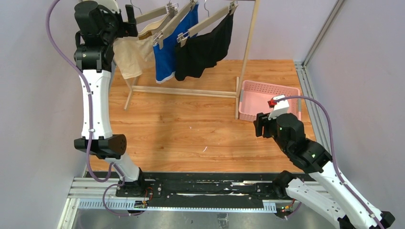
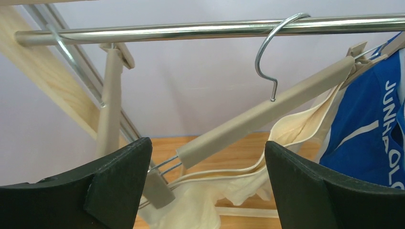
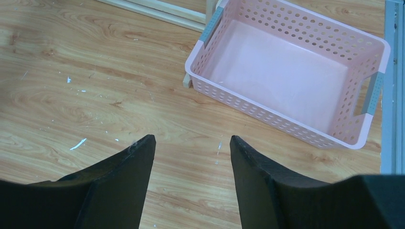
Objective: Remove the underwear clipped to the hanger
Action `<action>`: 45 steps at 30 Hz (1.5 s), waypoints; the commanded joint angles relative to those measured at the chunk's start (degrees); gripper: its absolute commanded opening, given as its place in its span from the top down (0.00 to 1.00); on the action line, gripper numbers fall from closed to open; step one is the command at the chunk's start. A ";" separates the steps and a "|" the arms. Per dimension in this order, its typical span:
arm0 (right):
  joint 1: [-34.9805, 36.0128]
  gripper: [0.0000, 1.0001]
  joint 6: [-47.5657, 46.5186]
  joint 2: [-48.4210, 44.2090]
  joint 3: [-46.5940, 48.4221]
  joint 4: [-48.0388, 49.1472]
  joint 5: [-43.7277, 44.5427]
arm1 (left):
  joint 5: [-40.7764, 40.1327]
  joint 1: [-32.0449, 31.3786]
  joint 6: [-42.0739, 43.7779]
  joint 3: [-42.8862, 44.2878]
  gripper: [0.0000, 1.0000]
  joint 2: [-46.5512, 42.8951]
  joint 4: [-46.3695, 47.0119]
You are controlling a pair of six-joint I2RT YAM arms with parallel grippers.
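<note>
Bolted at the table's near edge, two robot arms stand well apart. On the right, the right gripper (image 1: 259,125) hovers over the wooden table (image 1: 181,129) with its jaws parted and nothing between them, just beside a pink perforated basket (image 1: 272,84). Farther back on the left, the other arm reaches up to a wooden clothes rack, where the left gripper (image 2: 207,145) is spread wide and released, grasping nothing. Its fingers frame the lower end of a tilted beige hanger (image 2: 258,119) hooked over the rack's metal rail (image 2: 191,31). The cream-beige underwear (image 1: 128,57) droops from that hanger. Next along the rail hang the blue underwear (image 1: 173,47) with white trim and the black underwear (image 1: 205,45), each clipped to its own slanted hanger, the black pair nearest the rack's right post.
</note>
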 commanded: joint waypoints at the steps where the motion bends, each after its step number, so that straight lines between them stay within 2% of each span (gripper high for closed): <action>1: 0.57 0.41 1.85 -0.29 -1.10 -0.22 -1.28 | 2.25 0.65 2.01 1.89 0.02 1.91 3.01; 11: 0.62 0.44 2.65 0.75 -1.60 -0.12 -1.51 | 3.31 0.80 2.04 0.85 0.01 3.54 2.51; 16: 0.64 0.45 2.72 1.34 -1.52 0.47 -1.85 | 5.16 0.82 1.06 -0.01 0.11 3.36 3.06; 25: 0.74 0.47 2.99 0.54 -1.95 0.39 -2.61 | 8.73 0.78 -0.09 -0.20 0.16 4.44 3.42; 27: 0.72 0.47 3.15 0.35 -2.13 0.39 -2.57 | 10.09 0.83 -0.53 -0.19 0.20 4.56 3.21; 31: 0.69 0.48 3.54 0.25 -2.13 0.35 -3.15 | 12.70 0.76 -0.92 -0.38 0.35 3.90 1.29; 40: 0.81 0.49 4.20 0.91 -2.36 1.43 -5.07 | 16.11 0.82 -2.07 -2.87 0.40 0.62 3.02; 45: 1.17 0.50 4.53 0.87 -2.83 1.46 -5.48 | 17.80 0.77 -3.10 -2.52 0.48 1.18 3.42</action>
